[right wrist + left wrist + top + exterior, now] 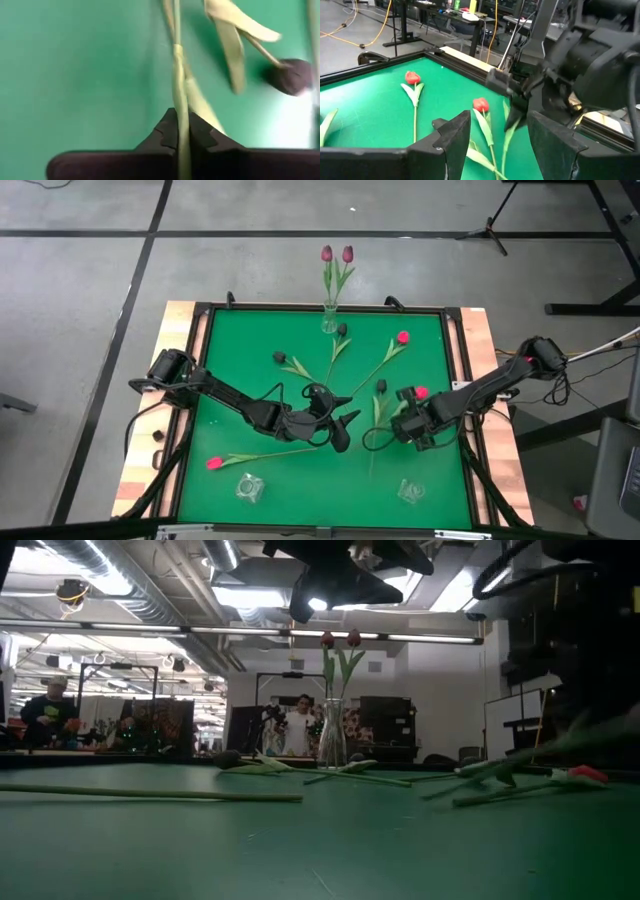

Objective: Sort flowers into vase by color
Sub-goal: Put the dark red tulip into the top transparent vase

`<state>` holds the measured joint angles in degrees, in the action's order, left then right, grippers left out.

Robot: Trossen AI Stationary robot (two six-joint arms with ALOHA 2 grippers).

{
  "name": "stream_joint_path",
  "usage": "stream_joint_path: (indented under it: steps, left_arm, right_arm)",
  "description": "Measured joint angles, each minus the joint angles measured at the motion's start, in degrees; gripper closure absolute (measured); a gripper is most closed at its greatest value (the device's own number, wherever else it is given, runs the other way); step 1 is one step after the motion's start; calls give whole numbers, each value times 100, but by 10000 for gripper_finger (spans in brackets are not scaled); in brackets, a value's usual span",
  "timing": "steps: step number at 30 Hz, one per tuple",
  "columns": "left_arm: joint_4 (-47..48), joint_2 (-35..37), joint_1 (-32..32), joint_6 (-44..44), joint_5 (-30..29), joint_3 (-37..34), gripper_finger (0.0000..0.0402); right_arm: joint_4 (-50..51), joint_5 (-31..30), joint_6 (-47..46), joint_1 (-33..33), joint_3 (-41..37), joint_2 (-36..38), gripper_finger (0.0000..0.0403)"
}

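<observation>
The right end effector (182, 137) is down at the green mat, its two dark fingers pinched tight on the thin stem of a tulip (181, 75); in the high view it (408, 423) sits right of the table's middle, with a pink-red head (422, 392) just beside it. A near-black head (292, 76) lies close by on the mat. The left end effector (342, 430) hovers near the centre with its fingers (454, 136) partly open and nothing between them, facing the right arm.

Around them more tulips lie loose on the mat: a pink-red one (403, 337) toward the far right, another pink-red one (213, 464) at the near left, and dark ones (280, 357) toward the middle. A glass vase (329, 320) at the far edge holds two mauve-purple tulips (337, 255) upright. Two small empty glass vases (249, 487) stand near the front edge.

The table (176, 330) has a pale wooden border around a black-framed green mat (250, 400) and stands on a grey concrete floor (80, 300). Beyond it the room is an open workshop with ceiling ducts (120, 580) and strip lights; a person (300, 725) stands behind the vase, and another (50, 712) sits off to the side.
</observation>
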<state>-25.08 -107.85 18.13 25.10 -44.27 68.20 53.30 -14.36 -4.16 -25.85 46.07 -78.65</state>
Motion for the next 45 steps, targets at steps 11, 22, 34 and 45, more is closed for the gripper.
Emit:
stream_joint_path:
  steps: [11,22,34,45]
  left_arm:
    - [76,0,-178,189,107,0,209]
    - [705,-9,-1302,1080,3045,0,209]
    - [190,-9,-1753,1231,5024,0,209]
    - [258,-9,-1753,1192,5274,4,209]
  right_arm:
    - [1855,-1317,297,0,1173,7,397]
    - [2145,-1938,1682,-2,1927,3,389]
    - [1629,-3712,4631,-2,1957,0,382]
    - [281,-3798,7277,-7,1957,0,388]
